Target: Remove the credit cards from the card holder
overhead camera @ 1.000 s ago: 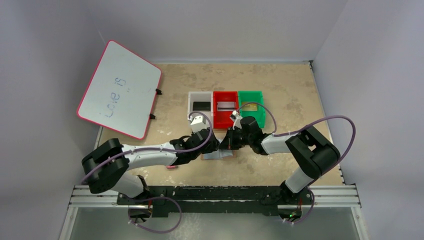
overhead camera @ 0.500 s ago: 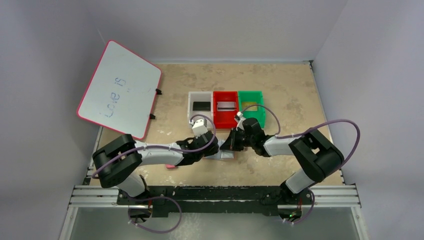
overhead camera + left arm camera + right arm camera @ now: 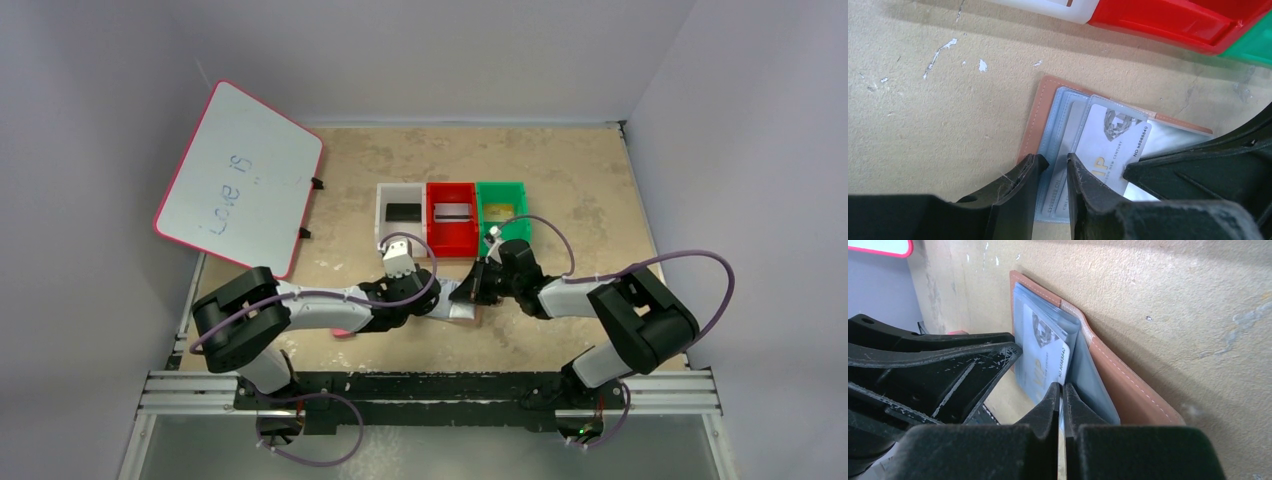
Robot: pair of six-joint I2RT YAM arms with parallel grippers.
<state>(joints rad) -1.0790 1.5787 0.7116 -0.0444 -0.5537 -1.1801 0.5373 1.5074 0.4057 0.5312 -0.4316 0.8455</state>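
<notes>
The tan card holder (image 3: 1034, 116) lies open on the table, its blue-grey sleeves (image 3: 1060, 112) fanned out. A silver-white credit card (image 3: 1113, 147) marked VIP sticks partway out of a sleeve. My right gripper (image 3: 1062, 390) is shut on that card's edge (image 3: 1045, 357). My left gripper (image 3: 1054, 162) stands with a narrow gap between its jaws, its fingertips on the sleeve stack, where another card lies. From above, both grippers meet over the holder (image 3: 462, 310). One card lies in each bin: black (image 3: 402, 211), silver (image 3: 453, 211), gold (image 3: 503, 211).
White bin (image 3: 383, 215), red bin (image 3: 433, 222) and green bin (image 3: 522, 222) stand in a row just behind the holder. A red-framed whiteboard (image 3: 240, 180) leans at the back left. A pink block (image 3: 342, 333) lies under my left arm.
My right gripper has pulled to the right with the card, dragging the whole holder along. My left gripper's jaws have narrowed over the sleeves and that arm has settled lower.
</notes>
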